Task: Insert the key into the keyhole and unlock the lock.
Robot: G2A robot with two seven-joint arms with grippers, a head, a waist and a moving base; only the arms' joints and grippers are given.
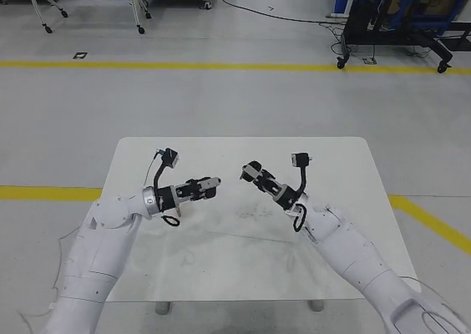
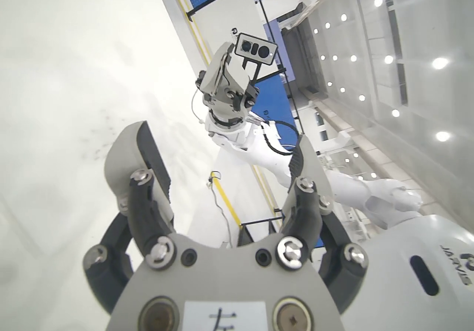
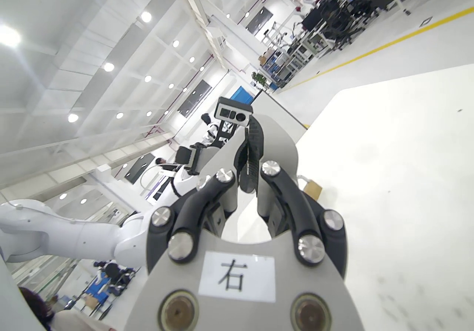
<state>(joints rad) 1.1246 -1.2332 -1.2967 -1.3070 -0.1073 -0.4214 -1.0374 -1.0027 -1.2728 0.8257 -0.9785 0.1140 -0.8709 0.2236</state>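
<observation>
Both arms hang above the white table (image 1: 244, 242), their grippers facing each other over its middle. My left gripper (image 1: 211, 182) is open, and in the left wrist view (image 2: 222, 141) its two padded fingers stand wide apart with nothing between them. My right gripper (image 1: 247, 171) is a short gap to its right. The right wrist view shows it (image 3: 251, 132) shut, pads pressed together on the key. In the left wrist view the right gripper (image 2: 226, 88) is seen end-on, beyond my open fingers.
The tabletop (image 3: 389, 162) is white, with a brass padlock on it and faint scuff marks (image 1: 256, 209) near its middle. Yellow floor lines (image 1: 219, 65) run behind and beside the table. Wheeled racks (image 1: 394, 33) stand far back on the floor.
</observation>
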